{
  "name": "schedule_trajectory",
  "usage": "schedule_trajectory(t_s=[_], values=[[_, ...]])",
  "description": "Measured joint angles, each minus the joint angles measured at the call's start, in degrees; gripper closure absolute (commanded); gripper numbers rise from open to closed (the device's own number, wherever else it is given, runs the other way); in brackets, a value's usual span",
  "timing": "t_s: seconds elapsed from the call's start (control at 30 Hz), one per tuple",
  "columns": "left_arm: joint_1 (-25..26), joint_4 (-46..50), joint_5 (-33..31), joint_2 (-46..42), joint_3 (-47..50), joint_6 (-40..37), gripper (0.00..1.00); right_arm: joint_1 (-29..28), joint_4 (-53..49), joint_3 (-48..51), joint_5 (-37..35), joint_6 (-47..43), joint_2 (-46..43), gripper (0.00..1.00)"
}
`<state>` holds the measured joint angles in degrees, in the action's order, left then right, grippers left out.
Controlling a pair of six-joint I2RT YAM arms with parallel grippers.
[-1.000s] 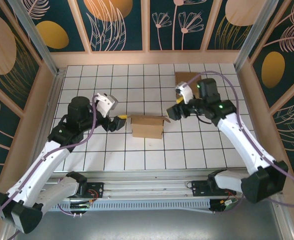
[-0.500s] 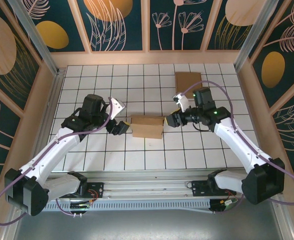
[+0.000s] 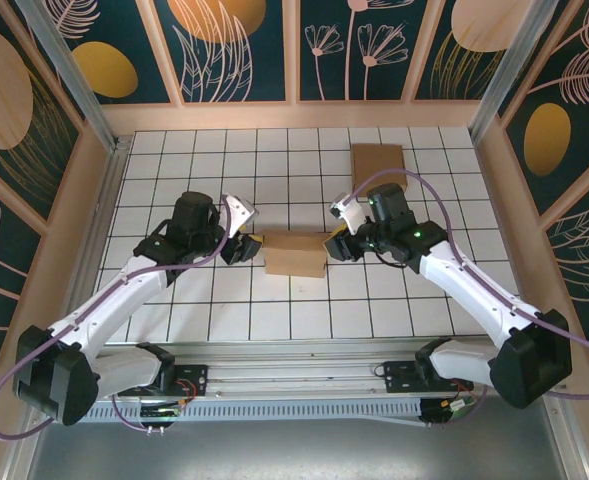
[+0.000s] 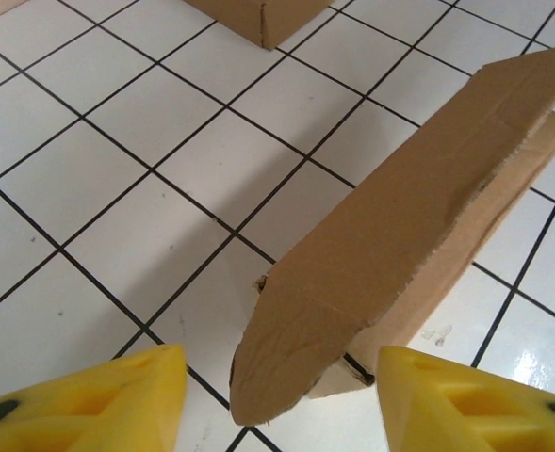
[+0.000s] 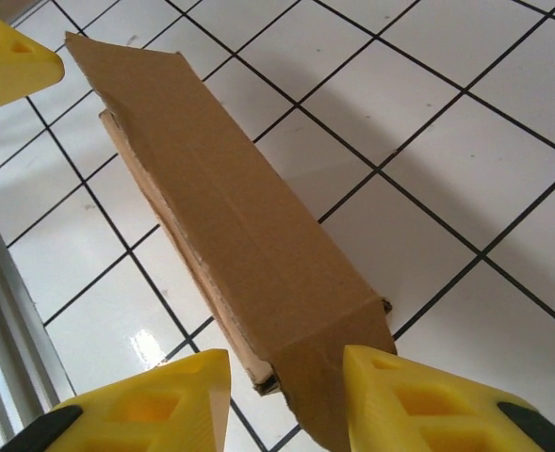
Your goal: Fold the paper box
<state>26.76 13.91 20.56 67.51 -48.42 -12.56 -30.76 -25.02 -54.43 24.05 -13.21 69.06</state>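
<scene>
The brown cardboard box's (image 4: 399, 217) end lay inside the spread left claw (image 4: 277, 381); the right claw (image 5: 286, 377) straddled the other, grip unclear.

Paper box (image 4: 399, 235) end between yellow fingers (image 4: 107, 395) of left pincer (image 4: 279, 414)

The table (image 3: 274, 160) has white tiles with black lines. Dark blue walls (image 3: 254, 60) along the top show orange circles and pink leaves. A grey rail (image 3: 294, 410) runs along the bottom.

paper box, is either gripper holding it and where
The left gripper is open, straddling the paper box at its left flap without contact. The right gripper sits close around the right end; a grip cannot be told.
</scene>
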Motion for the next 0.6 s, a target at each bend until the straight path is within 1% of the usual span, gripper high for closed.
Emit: schedule_trajectory(t_s=[0.27,0.33,0.43,0.5,0.6], values=[[0.5,-0.9,-1.3,1.6,0.1,2.0,0.71,0.0,1.7,1.9,-2.1,0.2,0.0,0.71],[0.7,-1.4,-1.3,1.8,0.1,2.6,0.76,0.0,2.1,1.9,-2.2,0.5,0.0,0.74],[1.0,-1.9,-1.1,1.9,0.1,3.4,0.86,0.0,2.7,1.9,-2.3,1.5,0.0,0.78],[1.1,-2.1,-0.9,2.0,0.1,4.0,0.88,0.0,3.0,1.9,-2.7,2.2,0.0,0.83],[1.4,-2.4,0.1,2.0,0.1,5.1,0.92,0.0,3.9,1.9,-3.6,3.7,0.0,0.85]])
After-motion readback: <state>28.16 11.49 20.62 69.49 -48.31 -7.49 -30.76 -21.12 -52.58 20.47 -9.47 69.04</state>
